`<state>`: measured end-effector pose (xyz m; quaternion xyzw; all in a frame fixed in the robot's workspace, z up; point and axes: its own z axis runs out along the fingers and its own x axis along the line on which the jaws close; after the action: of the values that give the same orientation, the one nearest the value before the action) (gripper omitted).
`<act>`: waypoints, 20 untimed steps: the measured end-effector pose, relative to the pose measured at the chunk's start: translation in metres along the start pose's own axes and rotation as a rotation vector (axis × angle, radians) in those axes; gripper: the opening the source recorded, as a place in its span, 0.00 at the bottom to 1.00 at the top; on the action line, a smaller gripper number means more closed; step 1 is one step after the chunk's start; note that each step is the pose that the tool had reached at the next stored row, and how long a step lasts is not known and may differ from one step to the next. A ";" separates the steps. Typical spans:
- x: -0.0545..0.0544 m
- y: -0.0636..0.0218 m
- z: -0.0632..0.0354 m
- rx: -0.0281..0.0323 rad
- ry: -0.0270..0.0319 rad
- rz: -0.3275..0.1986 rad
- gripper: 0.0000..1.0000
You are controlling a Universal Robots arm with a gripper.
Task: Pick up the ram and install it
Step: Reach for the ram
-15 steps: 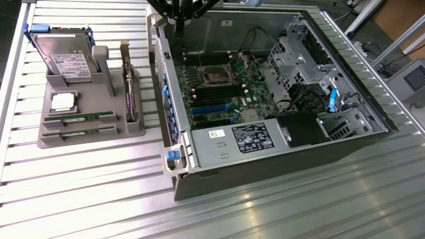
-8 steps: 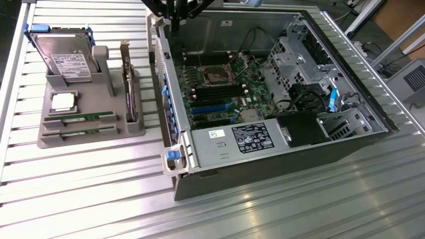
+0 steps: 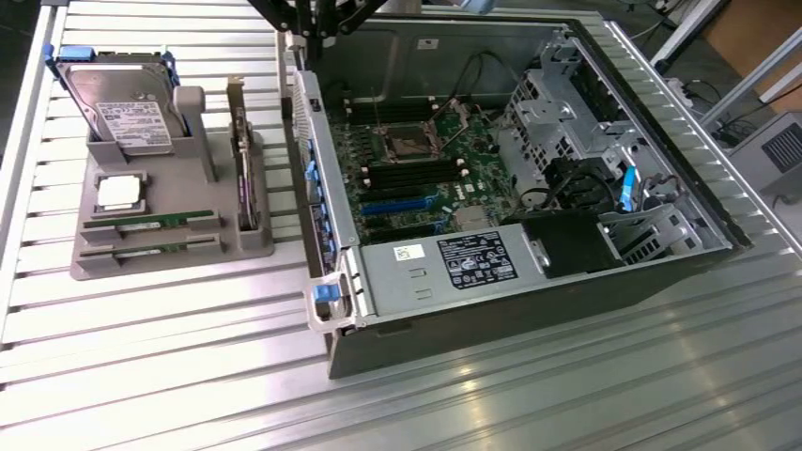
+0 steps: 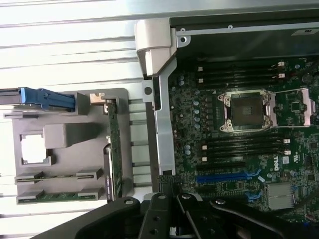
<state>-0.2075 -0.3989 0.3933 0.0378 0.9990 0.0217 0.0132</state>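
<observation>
My claw (image 4: 174, 206) is pinched together with nothing in it, hovering over the edge of the open computer case (image 3: 527, 319). The case lies on its side so the board's slots face up. The ram (image 3: 148, 224) sits slotted in the grey holder (image 3: 176, 265) beside the case, kept steady for grasping.

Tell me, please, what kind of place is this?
Probably a robotics lab bench for computer assembly: an open computer case lies on a slatted metal table, beside a grey holder presenting a hard drive and ram sticks.
</observation>
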 end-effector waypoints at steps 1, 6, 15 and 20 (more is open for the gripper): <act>0.002 -0.0001 -0.0001 0.0001 0.0001 0.000 0.11; 0.008 -0.0006 -0.0003 0.0001 0.0001 0.000 0.11; 0.020 -0.0015 -0.0006 0.0000 0.0000 0.000 0.11; 0.027 -0.0021 -0.0008 0.0000 -0.0002 0.000 0.11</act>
<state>-0.2347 -0.3989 0.3933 0.0378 0.9990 0.0216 0.0133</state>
